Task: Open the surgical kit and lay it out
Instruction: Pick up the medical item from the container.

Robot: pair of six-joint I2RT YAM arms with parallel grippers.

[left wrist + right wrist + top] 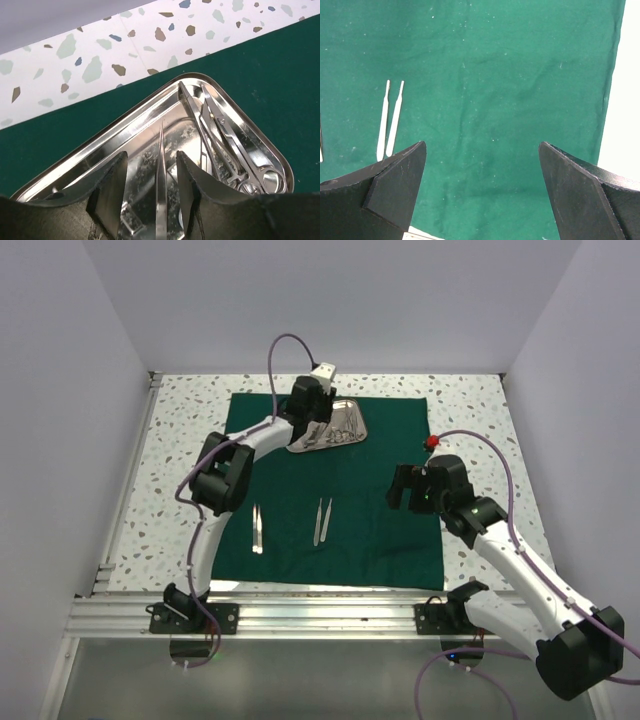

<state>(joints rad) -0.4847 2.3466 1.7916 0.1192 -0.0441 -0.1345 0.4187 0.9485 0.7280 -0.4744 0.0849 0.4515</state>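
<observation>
Spread on the counter (180, 440), the dark green cloth (380, 530) carries one pair of tweezers (257, 530) at 8 o'clock and two scalpel handles (322, 522) at 6; at 3 o'clock the right gripper (394, 488) hangs over the cloth, jaws wide, holding nothing; at 12 o'clock the steel tray (125, 131) holds scissor-like instruments (225, 145); there the left gripper (151, 156), half parted, straddles a second tweezers (161, 167), a gap on either side.

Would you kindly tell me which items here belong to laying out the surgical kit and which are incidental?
Job: green cloth, steel tray, scissor-like instruments in it, tweezers inside the left claw, laid-out tweezers, two scalpel handles.
Incidental: aluminium rail, purple cables.
</observation>
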